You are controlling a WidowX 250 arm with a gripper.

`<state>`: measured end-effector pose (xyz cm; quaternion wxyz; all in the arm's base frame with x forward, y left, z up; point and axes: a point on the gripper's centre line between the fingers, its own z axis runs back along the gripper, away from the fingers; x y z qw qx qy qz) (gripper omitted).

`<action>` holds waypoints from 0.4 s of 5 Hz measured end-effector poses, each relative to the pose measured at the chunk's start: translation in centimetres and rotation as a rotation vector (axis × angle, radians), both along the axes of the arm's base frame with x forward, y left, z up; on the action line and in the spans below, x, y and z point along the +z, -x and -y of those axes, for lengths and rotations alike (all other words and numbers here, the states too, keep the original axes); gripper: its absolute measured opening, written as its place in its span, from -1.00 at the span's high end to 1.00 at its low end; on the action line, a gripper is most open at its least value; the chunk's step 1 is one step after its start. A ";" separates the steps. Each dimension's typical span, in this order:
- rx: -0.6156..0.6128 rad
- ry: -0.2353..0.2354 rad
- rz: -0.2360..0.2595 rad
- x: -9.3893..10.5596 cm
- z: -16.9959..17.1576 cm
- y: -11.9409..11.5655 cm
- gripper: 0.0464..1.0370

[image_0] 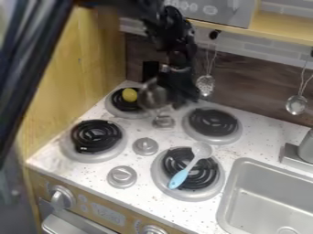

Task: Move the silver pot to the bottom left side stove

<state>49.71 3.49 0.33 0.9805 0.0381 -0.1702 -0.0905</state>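
My gripper (pixel 177 98) hangs over the rear of the stove, between the two back burners, shut on the silver pot. Just left of it the silver pot (pixel 153 95) is held tilted, partly overlapping the right edge of the back left burner in the view. The bottom left burner (pixel 96 136), a black coil in a silver ring, has nothing on it.
A yellow object (pixel 129 95) lies on the back left burner. A blue-handled spoon (pixel 191 165) rests across the front right burner. Silver knobs (pixel 145 146) stand between the burners, the sink (pixel 235 192) is at the right, and a wooden wall (pixel 73 77) borders the left.
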 end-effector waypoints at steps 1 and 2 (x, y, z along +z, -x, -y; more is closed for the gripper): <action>0.051 0.005 -0.046 0.2 -0.9 2.8 0.96; 0.102 0.022 -0.102 0.0 -2.2 6.0 0.96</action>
